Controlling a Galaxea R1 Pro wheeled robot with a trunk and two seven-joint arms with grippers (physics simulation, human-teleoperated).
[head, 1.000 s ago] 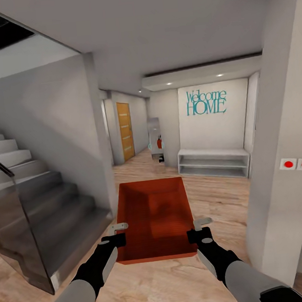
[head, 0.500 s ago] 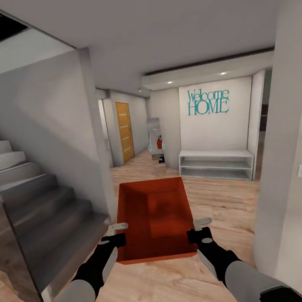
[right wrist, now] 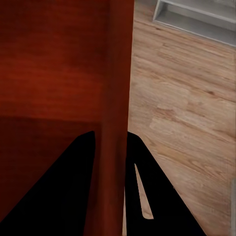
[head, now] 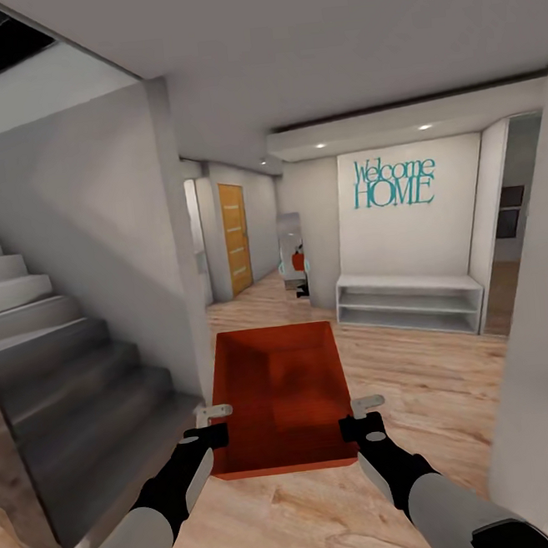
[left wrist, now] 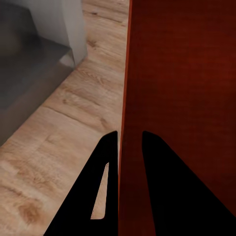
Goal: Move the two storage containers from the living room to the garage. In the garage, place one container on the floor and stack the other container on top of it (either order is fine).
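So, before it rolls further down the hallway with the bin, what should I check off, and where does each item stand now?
1. Left gripper on the storage container: ok, its fingers straddle the left wall.
2. Right gripper on the right wall: ok, its fingers straddle it.
3. Container level: ok, it looks even between both arms.
4. Container empty: ok, nothing inside.
5. Path ahead: ok, the wood floor is open toward the orange door; staircase close on the left.
6. Garage reached: not ok, this is the hallway.
7. Second container's whereabouts: cannot tell.
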